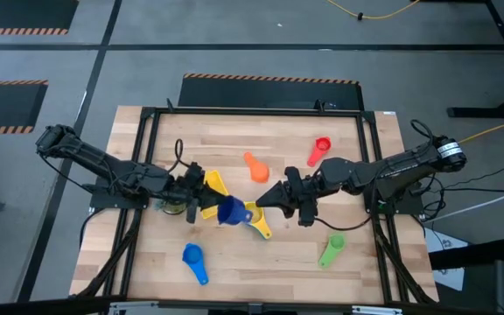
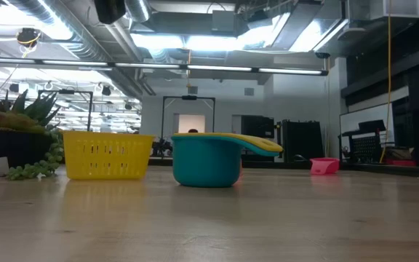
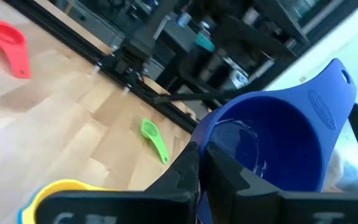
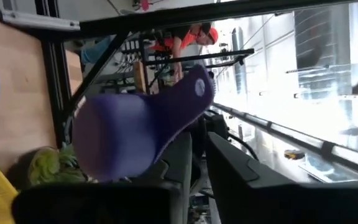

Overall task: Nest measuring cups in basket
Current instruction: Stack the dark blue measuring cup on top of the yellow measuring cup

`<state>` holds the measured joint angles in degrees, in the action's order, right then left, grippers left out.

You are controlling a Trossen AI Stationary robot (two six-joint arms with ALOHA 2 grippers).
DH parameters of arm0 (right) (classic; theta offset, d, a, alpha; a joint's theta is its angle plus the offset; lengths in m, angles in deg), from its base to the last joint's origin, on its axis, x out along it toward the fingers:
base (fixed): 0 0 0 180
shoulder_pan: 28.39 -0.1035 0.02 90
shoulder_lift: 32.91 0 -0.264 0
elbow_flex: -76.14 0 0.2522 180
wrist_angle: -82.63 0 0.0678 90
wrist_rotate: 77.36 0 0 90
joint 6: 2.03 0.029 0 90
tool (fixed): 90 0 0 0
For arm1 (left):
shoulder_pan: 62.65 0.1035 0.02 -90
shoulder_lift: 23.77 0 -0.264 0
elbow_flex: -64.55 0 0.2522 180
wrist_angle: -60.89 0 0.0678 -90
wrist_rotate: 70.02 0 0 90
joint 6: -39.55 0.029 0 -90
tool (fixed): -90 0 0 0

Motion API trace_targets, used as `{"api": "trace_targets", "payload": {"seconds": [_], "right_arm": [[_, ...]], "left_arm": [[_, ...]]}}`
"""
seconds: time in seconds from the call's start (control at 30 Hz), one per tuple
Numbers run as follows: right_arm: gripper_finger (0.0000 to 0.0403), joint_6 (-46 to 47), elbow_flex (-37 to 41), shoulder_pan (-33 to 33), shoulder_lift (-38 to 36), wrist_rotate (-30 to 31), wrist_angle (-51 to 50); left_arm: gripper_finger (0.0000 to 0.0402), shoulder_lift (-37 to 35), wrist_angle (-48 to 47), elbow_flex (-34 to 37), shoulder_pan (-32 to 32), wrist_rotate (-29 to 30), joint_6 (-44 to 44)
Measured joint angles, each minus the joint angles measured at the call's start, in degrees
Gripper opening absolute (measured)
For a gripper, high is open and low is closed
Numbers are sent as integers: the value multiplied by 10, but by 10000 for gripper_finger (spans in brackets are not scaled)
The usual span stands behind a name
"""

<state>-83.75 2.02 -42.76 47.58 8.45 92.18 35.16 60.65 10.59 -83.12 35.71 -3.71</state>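
Note:
My left gripper (image 1: 210,203) hangs over the yellow basket (image 1: 214,184), shut on the dark blue measuring cup (image 1: 232,211). My right gripper (image 1: 268,199) is just right of that cup, fingers together, touching nothing. A yellow cup nested in a teal one (image 2: 208,160) stands on the table beside the basket (image 2: 108,155). Orange (image 1: 255,166), red (image 1: 319,150), green (image 1: 331,250) and light blue (image 1: 195,262) cups lie apart on the wood. The low view shows no gripper and no dark blue cup. My left gripper holds the dark blue cup by its rim, with only the bowl's thin wall between the two fingers (image 3: 194,177). The fingers come level from the table's left. The cup's mouth faces the wrist, its handle (image 3: 334,84) points away from the fingers, and it is lifted clear.
A spiky green plant (image 1: 172,207) sits under my left wrist by the basket, and it also stands at the left of the low view, plant (image 2: 17,124). The black frame rails (image 1: 370,166) border the wooden top. There is open wood toward the near edge.

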Motion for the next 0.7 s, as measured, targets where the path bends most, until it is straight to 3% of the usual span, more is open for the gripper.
{"api": "trace_targets", "payload": {"seconds": [0.37,0.6,0.7], "right_arm": [[94,92,0,-3,0,72,2],[96,159,0,-22,-31,331,-59],[96,217,0,-16,-66,366,-143]], "left_arm": [[5,0,-17,0,-1,-2,11],[6,13,-22,1,-1,-3,95],[6,35,-5,0,5,-3,122]]}}
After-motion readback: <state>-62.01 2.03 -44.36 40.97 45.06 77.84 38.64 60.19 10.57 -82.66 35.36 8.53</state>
